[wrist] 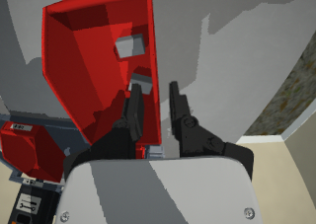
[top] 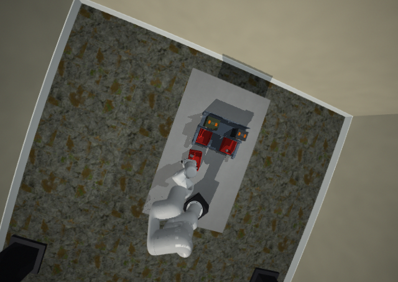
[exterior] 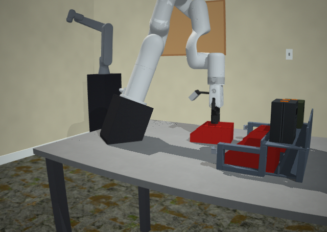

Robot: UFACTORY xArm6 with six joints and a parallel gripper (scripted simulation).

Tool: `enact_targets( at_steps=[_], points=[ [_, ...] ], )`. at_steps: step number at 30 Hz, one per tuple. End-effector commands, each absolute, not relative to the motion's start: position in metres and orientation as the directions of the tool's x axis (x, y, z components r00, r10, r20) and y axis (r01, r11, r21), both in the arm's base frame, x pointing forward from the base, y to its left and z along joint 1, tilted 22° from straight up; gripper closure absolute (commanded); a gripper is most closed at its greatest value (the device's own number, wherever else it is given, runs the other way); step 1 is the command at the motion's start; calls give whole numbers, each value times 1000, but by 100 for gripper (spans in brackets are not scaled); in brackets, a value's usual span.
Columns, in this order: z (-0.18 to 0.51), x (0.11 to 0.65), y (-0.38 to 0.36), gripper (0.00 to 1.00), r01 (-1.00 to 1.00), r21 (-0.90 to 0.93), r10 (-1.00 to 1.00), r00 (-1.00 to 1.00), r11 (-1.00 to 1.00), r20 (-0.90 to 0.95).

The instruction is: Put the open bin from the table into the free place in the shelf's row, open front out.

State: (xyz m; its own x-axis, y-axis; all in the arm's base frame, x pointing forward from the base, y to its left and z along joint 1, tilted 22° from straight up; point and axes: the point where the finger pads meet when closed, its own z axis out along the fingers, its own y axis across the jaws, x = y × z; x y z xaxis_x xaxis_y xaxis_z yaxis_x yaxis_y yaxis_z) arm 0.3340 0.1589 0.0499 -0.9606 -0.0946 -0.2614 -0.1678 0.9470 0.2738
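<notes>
The open red bin (top: 197, 156) (exterior: 213, 135) (wrist: 94, 71) stands level on the table, its low front towards the shelf. Grey parts (wrist: 130, 46) lie inside it. My gripper (exterior: 215, 121) (wrist: 155, 94) points down at its side wall with fingers partly open and nothing held. In the wrist view one finger is over the bin's inside and the other beyond the wall; the tips are at about rim height. The shelf (top: 216, 141) (exterior: 261, 159) has a free place between a left red bin (top: 204, 136) and a right red bin (top: 228, 145), both standing.
An olive box (top: 212, 122) (exterior: 301, 113) and a black box (top: 241, 134) (exterior: 282, 121) stand upright on the shelf's board behind the row. The shelf's side frame and front posts rise close to the red bin. Another grey arm (exterior: 107, 44) stands far off.
</notes>
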Motion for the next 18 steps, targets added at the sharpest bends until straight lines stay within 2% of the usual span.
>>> enact_targets(
  at_steps=[1,18],
  points=[
    [50,335,159,72,-168,275,-94,-960,947,-264],
    [41,337,162,72,-168,275,-94,-960,947,-264]
  ],
)
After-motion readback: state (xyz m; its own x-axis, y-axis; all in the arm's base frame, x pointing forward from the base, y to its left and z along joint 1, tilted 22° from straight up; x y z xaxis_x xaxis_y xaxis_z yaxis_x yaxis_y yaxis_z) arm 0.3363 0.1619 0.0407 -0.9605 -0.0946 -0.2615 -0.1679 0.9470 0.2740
